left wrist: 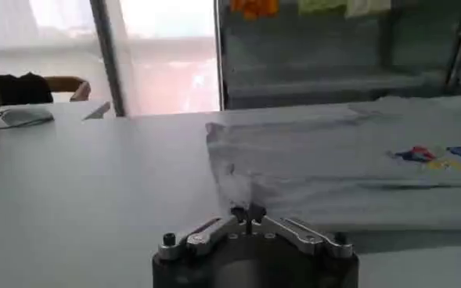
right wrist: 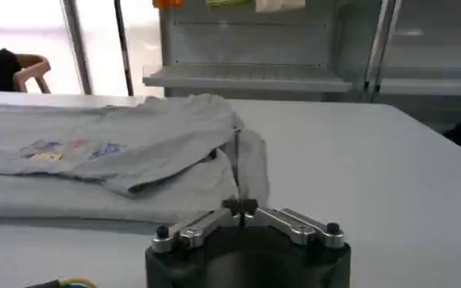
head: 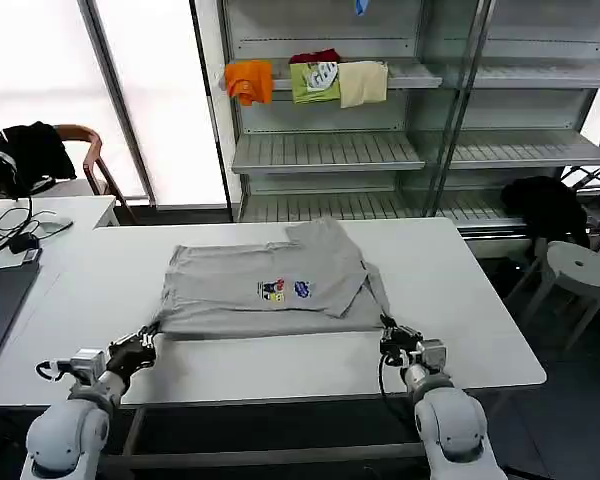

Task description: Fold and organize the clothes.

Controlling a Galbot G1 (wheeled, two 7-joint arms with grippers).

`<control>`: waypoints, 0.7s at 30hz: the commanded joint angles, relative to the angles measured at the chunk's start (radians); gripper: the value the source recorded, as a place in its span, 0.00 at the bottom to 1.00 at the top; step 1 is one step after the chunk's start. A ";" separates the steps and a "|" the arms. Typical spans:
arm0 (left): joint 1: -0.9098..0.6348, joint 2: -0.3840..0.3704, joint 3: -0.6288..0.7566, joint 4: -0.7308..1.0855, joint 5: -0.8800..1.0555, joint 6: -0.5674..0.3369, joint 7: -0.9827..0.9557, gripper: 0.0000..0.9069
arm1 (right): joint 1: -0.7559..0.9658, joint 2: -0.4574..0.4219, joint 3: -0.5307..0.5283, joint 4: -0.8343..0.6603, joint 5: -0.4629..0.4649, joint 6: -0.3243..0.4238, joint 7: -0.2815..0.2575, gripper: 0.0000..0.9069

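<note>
A: Two grippers, one shirt [head: 270,285]. The left gripper [head: 143,342] sits at the shirt's near left corner, the right gripper [head: 390,335] at its near right corner, each with its fingers pressed together on a pinch of the hem.

B: Why both corners at once?

A: My guess is that holding the near edge at both ends keeps it taut and level, so the shirt can be drawn toward the table's near edge. The shirt lies flat on the table [head: 460,300], partly folded already: the sleeve on the right gripper's side is turned in across the body.

B: Anything readable on it?

A: A small multicoloured print [head: 284,290] sits at the shirt's middle, but I can't make out any lettering. On the shelf [head: 420,75] beyond the shirt hang orange, green and cream garments; the green one carries a pale print, also unreadable.
</note>
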 commanded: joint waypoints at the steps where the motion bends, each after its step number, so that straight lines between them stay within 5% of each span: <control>1: 0.231 0.011 -0.071 -0.168 -0.099 0.013 0.017 0.00 | -0.211 -0.014 -0.003 0.228 -0.013 -0.020 0.007 0.00; 18: 0.314 0.012 -0.123 -0.185 -0.104 -0.006 0.019 0.00 | -0.362 -0.040 -0.031 0.307 -0.056 -0.019 0.042 0.03; 19: 0.314 0.010 -0.117 -0.183 -0.102 -0.008 0.018 0.00 | -0.363 -0.037 -0.029 0.302 -0.055 -0.018 0.040 1.00; 20: 0.313 0.007 -0.112 -0.182 -0.099 -0.011 0.007 0.02 | -0.361 -0.034 -0.027 0.298 -0.053 -0.017 0.045 1.00; 21: 0.312 0.004 -0.110 -0.183 -0.092 -0.011 0.003 0.76 | -0.357 -0.029 -0.023 0.293 -0.052 -0.016 0.051 1.00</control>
